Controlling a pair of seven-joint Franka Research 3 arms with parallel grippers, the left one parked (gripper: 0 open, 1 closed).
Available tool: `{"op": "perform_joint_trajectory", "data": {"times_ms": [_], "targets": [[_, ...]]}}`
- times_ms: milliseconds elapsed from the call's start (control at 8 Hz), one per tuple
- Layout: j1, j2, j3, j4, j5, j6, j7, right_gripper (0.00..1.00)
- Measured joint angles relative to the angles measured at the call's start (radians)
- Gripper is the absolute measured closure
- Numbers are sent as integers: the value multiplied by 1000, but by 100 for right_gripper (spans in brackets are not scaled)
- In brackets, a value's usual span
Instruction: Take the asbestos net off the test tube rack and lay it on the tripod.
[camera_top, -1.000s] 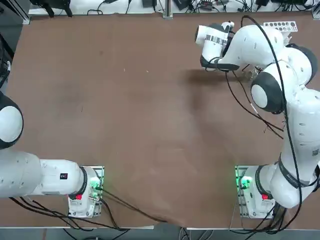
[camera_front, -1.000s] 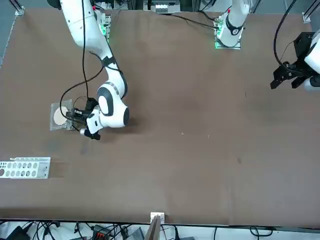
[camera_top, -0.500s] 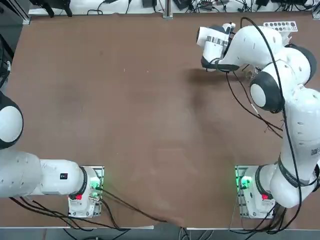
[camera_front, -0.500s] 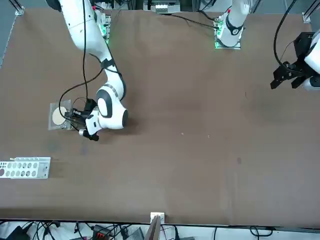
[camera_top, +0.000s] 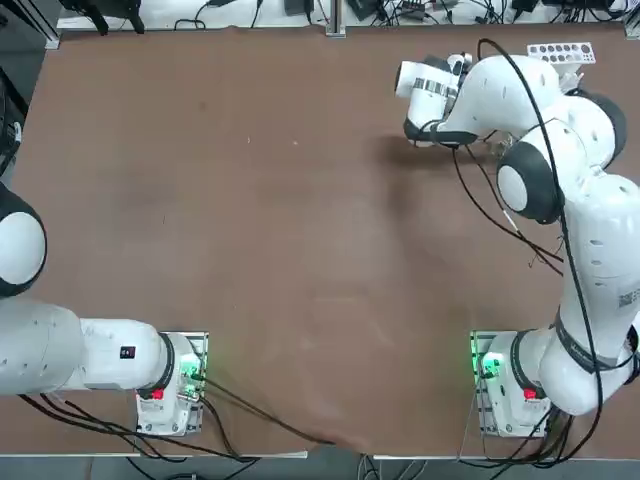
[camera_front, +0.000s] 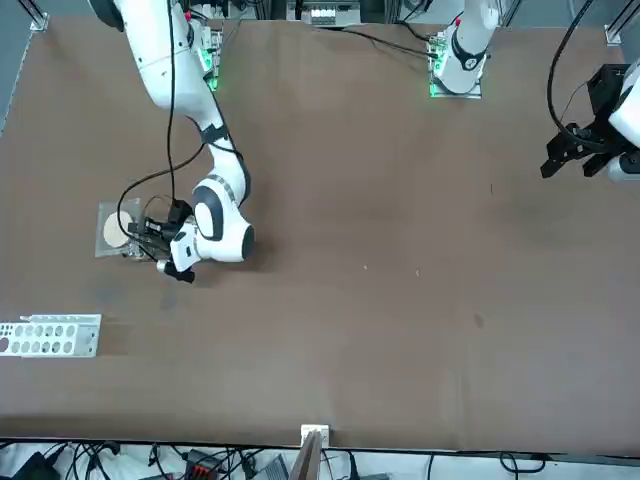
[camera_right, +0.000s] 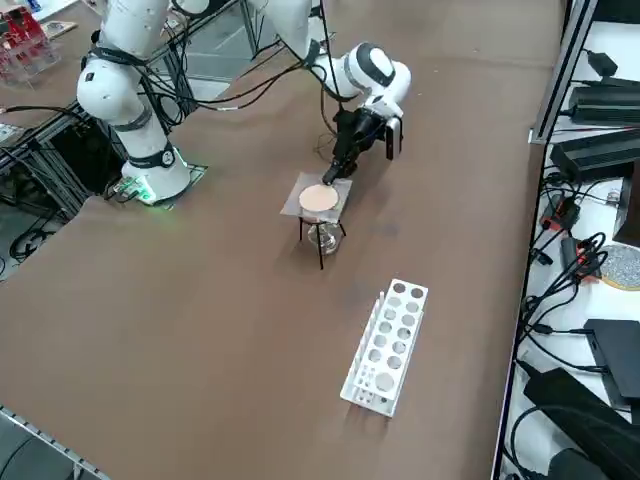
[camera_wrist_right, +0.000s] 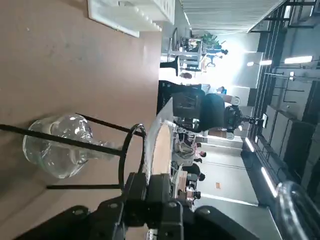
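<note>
"Grey wire mesh, square, with a pale round centre: that asbestos net (camera_right: 318, 198) is at the thin black wire tripod (camera_right: 321, 250). How would you finish?"

"Gently. The right hand (camera_right: 330, 181) is closed on one edge of the net, so I'd level the sheet against the ring (camera_wrist_right: 123, 162) first. Then ease down until the ring bears it, check the centring, open the fingers just enough and back straight out along the sheet. Lifting while they're still pinching could drag net and stand together."

"And the clear glass flask (camera_wrist_right: 60, 145)?"

"It's among the tripod's legs. I'd avoid any sideways shove; a leg could knock it."

"Does every view show that?"

"No. From the right side you get the net's face over the stand, and the white rack with round holes (camera_right: 385, 345) apart from it on the brown bench (camera_right: 200, 330). The wrist view gives the net nearly edge-on, close to the ring, with its edge between the fingertips. I can't tell there whether it's fully seated."

"From overhead?"

"The arm covers the grip, so that view won't settle it. The front one shows the pale patch, but hardly the ring."
</note>
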Motion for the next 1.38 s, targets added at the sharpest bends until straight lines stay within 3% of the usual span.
{"op": "perform_joint_trajectory", "data": {"times_ms": [875,1125,1375], "targets": [[-8,46,0,-3,14,-4,60,97],[-8,46,0,-3,24,-4,60,95],[-9,46,0,-3,28,-8,60,85]]}}
